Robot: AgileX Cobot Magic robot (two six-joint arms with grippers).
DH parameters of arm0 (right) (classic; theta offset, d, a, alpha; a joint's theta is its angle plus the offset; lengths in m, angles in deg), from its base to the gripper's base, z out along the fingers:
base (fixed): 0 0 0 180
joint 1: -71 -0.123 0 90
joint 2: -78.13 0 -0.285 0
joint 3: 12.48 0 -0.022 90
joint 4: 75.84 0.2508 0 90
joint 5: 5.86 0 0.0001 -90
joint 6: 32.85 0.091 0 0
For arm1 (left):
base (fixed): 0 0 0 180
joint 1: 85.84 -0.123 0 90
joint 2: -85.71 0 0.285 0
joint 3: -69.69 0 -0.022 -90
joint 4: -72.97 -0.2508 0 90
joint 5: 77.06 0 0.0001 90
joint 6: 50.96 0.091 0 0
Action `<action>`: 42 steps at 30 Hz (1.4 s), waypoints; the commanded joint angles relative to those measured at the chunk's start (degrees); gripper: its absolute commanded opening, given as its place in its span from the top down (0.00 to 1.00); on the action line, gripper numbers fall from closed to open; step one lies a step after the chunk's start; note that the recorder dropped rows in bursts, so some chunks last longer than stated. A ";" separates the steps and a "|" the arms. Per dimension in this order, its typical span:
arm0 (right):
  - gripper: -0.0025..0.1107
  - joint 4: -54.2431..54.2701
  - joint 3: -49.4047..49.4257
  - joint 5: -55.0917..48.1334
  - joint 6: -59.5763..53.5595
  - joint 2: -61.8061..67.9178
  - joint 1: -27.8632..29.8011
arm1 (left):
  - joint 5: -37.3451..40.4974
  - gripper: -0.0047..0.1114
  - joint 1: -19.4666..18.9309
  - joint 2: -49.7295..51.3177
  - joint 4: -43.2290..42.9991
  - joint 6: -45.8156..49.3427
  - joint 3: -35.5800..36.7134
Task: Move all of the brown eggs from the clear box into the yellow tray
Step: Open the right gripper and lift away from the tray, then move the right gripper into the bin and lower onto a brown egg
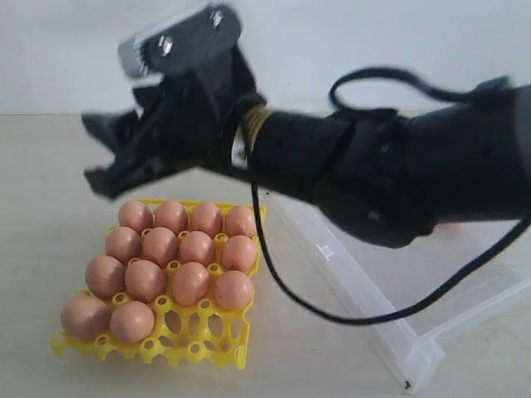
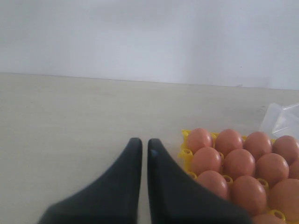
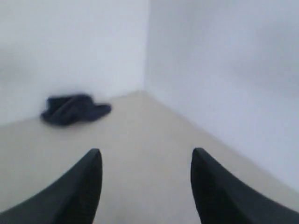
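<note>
Fourteen brown eggs (image 1: pixel 191 282) sit in the yellow tray (image 1: pixel 207 338) on the desk (image 1: pixel 41 207), at 7 o'clock in the exterior view. The clear box (image 1: pixel 390 336) lies at 4 o'clock, largely hidden by the right arm (image 1: pixel 398 174). The right gripper (image 1: pixel 89 151) hovers over the tray's 11 o'clock edge, fingers released and holding nothing. The left gripper (image 2: pixel 144 141) has its fingers clenched on nothing.
</note>
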 commanded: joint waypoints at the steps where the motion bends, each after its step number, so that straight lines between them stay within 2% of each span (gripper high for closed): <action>1: 0.52 33.45 -4.93 -10.60 -23.18 -9.92 0.80 | -0.62 0.92 0.44 -0.15 0.03 -0.48 0.23; 4: 0.52 50.81 -10.89 -29.99 -46.27 -12.24 6.24 | -0.62 0.92 0.44 -0.15 0.03 -0.48 0.23; 5: 0.52 55.85 -12.22 -35.91 -49.14 -12.24 9.24 | -0.62 0.92 0.44 -0.15 0.03 -0.48 0.23; 7: 0.52 56.85 -13.29 -43.48 -49.19 -11.48 15.29 | -0.62 0.92 0.44 -0.15 0.03 -0.48 0.23; 11: 0.52 43.82 -13.29 -50.01 -47.74 -8.13 27.78 | -0.62 0.92 0.44 -0.15 0.03 -0.48 0.23; 15: 0.55 27.74 -13.29 -57.58 -37.33 -6.36 39.73 | -0.62 0.92 0.44 -0.15 0.03 -0.48 0.23; 20: 0.78 1.20 -13.29 -67.88 -15.56 -5.75 50.24 | -0.62 0.92 0.44 -0.15 0.03 -0.48 0.23; 22: 0.85 -2.78 -13.29 -72.60 -4.60 -5.54 53.74 | -0.62 0.92 0.44 -0.15 0.03 -0.48 0.23; 23: 0.86 -1.69 -13.29 -75.49 -3.48 -5.54 54.87 | -0.62 0.92 0.44 -0.15 0.03 -0.48 0.23; 26: 0.86 7.93 -13.29 -85.17 -14.24 -5.54 55.44 | -0.62 0.92 0.44 -0.15 0.03 -0.48 0.23; 27: 0.86 14.20 -13.29 -89.00 -19.69 -5.41 55.17 | -0.62 0.92 0.44 -0.15 0.03 -0.48 0.23; 29: 0.86 25.33 -13.29 -95.71 -28.32 -4.77 54.10 | -0.62 0.92 0.44 -0.15 0.03 -0.48 0.23; 31: 0.86 29.86 -13.29 -100.08 -32.40 -3.68 51.53 | -0.62 0.92 0.44 -0.15 0.03 -0.48 0.23; 36: 0.84 20.42 -13.42 -96.36 -36.38 -1.58 41.91 | -0.62 0.92 0.44 -0.15 0.03 -0.48 0.23; 38: 0.74 17.52 -13.77 -94.26 -41.72 -1.04 38.31 | -0.62 0.92 0.44 -0.15 0.03 -0.48 0.23; 42: 0.45 6.70 -13.76 -86.16 -49.34 0.43 31.83 | -0.62 0.92 0.44 -0.15 0.03 -0.48 0.23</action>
